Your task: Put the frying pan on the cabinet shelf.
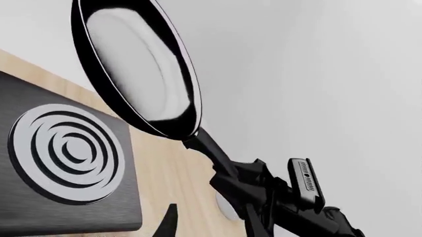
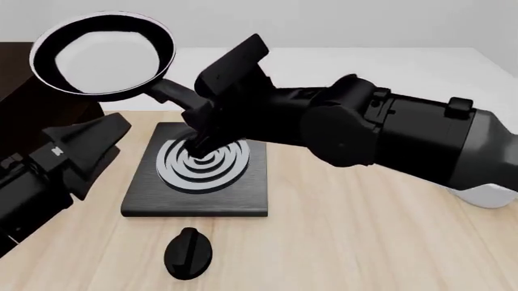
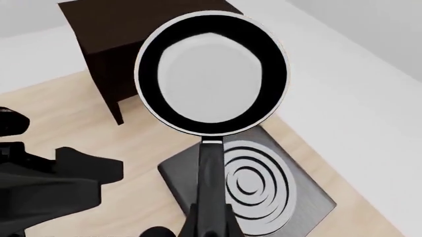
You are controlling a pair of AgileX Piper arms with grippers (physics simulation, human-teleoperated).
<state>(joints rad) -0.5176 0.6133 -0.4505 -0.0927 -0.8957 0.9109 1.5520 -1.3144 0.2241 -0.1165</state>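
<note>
Pale wood makes up the table [image 2: 364, 242], and nearest to us on it sits a small black knob [image 2: 188, 253]. Just past the knob lies a flat black slab with silver rings [image 2: 198, 173]. On the left side, the left gripper [image 2: 85, 151] hangs low over the table with nothing in it, and I cannot tell if it is open or closed. The right gripper [image 2: 202, 121] reaches across above the slab and squeezes the long black handle of the frying pan [image 2: 101, 53]. The pan is up in the air, high over the slab, with its shiny whitish inside facing the front camera. Farther back on the left stands the dark brown cabinet [image 3: 132, 44]. The carrying step looks to be under way. Next, the right arm likely needs to swing the pan farther left and back, level it, set it down on a cabinet board, and then let go.
</note>
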